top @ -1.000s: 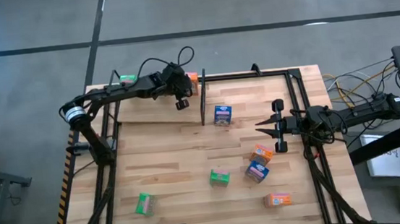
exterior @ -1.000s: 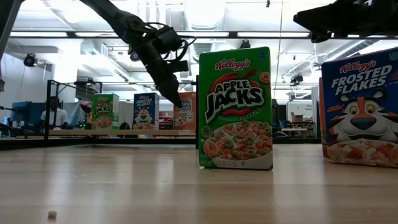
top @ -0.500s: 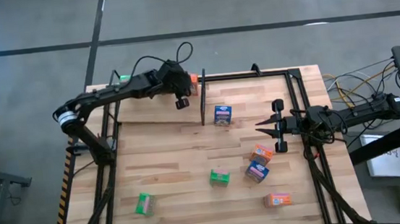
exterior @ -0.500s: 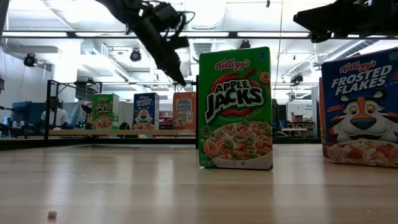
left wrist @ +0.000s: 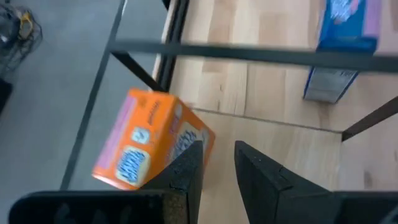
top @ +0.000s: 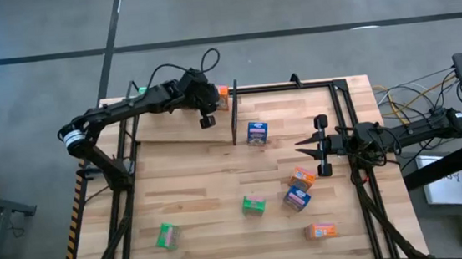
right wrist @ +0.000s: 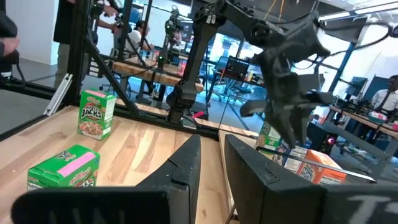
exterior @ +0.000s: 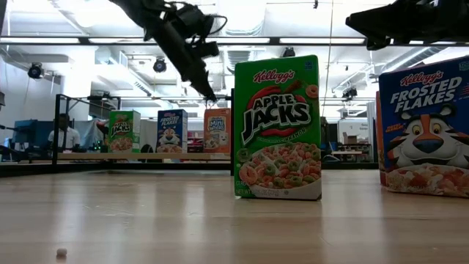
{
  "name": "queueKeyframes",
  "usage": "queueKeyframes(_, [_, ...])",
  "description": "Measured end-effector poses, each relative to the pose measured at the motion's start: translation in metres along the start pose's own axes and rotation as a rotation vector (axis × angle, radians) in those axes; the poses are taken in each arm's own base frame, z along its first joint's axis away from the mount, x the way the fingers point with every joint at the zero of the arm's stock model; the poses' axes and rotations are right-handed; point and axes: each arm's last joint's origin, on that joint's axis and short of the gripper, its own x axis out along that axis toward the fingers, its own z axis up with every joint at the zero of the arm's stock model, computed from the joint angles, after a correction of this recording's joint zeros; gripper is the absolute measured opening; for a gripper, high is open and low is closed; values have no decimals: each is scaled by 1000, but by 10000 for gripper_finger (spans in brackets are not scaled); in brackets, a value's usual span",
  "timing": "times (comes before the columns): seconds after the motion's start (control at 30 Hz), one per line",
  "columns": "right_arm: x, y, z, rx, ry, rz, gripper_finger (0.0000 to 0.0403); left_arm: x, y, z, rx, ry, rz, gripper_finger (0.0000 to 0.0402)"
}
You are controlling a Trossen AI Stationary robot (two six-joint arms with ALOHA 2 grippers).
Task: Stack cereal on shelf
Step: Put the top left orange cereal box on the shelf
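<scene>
On the shelf (top: 173,134) at the table's far left, three cereal boxes stand upright on their bases: green (exterior: 124,130), blue (exterior: 171,130) and orange (exterior: 218,130). My left gripper (top: 208,121) hangs above the shelf beside the orange box (left wrist: 149,140). It slants down and is narrowly open (left wrist: 219,152), with nothing between its fingers. Right of the black divider rod (top: 234,121) stands another blue box (top: 257,132). My right gripper (top: 300,147) waits level at the right, narrowly open (right wrist: 213,146), holding nothing.
Loose boxes lie on the near half of the table: orange (top: 302,178), blue (top: 297,197), green (top: 253,205), green (top: 166,236) and orange (top: 321,231). The black frame (top: 342,103) edges the table. In the low view, an Apple Jacks box (exterior: 278,128) and a Frosted Flakes box (exterior: 425,132) stand close to the camera.
My left gripper has risen from just over the orange box on the shelf and drawn slightly toward the table's left edge. Its finger gap is unchanged. The orange box stands where it was, now fully seen in the low view.
</scene>
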Motion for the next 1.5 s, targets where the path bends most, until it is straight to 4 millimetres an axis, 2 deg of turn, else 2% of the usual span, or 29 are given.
queueKeyframes(0.47, [0,0,0,-1,-2,-1,63,53,-6,-14,-16,22,45,75])
queueKeyframes(0.7, [0,0,0,-7,-1,-1,63,67,-3,-16,-20,43,104,75])
queueKeyframes(1.5, [0,0,0,-5,1,-10,63,67,-2,-20,10,83,91,75])
